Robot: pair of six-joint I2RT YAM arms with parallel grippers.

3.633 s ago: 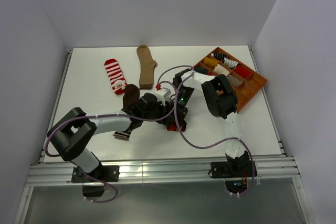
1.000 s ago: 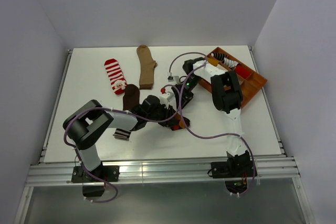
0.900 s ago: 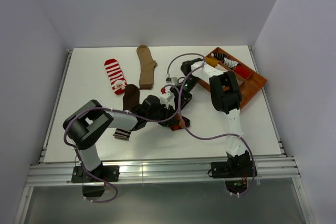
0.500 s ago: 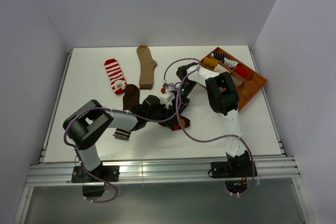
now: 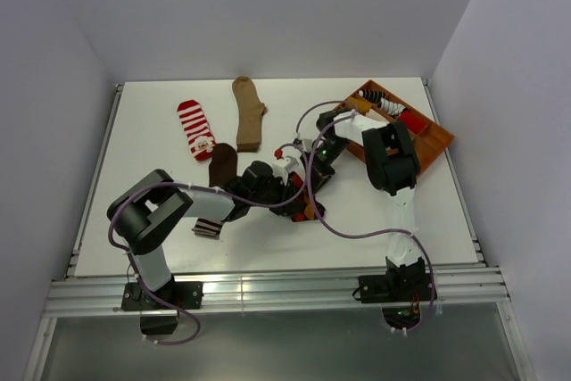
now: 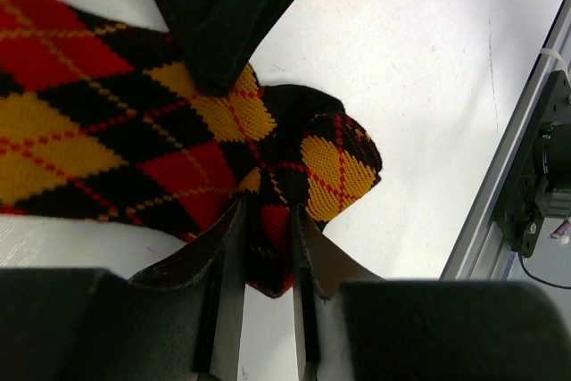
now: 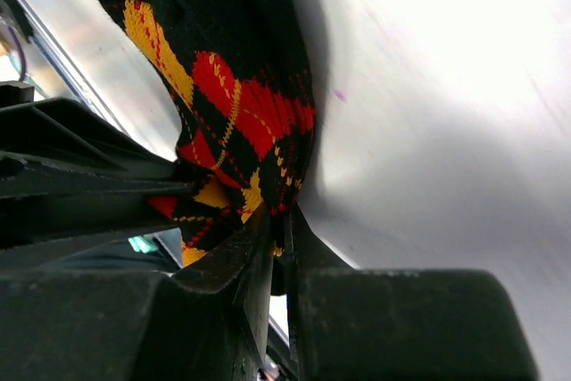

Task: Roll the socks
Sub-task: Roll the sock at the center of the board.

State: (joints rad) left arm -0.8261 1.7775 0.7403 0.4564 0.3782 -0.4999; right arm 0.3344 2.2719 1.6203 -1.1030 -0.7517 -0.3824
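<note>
The black sock with orange-red argyle diamonds (image 6: 134, 131) lies bunched on the white table, and both grippers hold it. My left gripper (image 6: 266, 211) is shut on a fold of its lower edge. My right gripper (image 7: 278, 216) is shut on another thin fold of the same sock (image 7: 241, 104), and its dark finger (image 6: 223, 24) presses in from above in the left wrist view. From the top view, both grippers (image 5: 290, 194) (image 5: 310, 186) meet at table centre and hide most of the sock (image 5: 308, 211). The dark brown sock (image 5: 220, 165) lies under the left arm.
A red-and-white striped sock (image 5: 194, 129) and a plain tan sock (image 5: 248, 113) lie flat at the back left. An orange divided tray (image 5: 437, 144) with rolled socks stands at the back right. The table's metal rail (image 6: 526, 176) runs close by in the left wrist view.
My right gripper has moved a little way at the argyle sock and shut on a fold. The left gripper has closed on the sock too.
</note>
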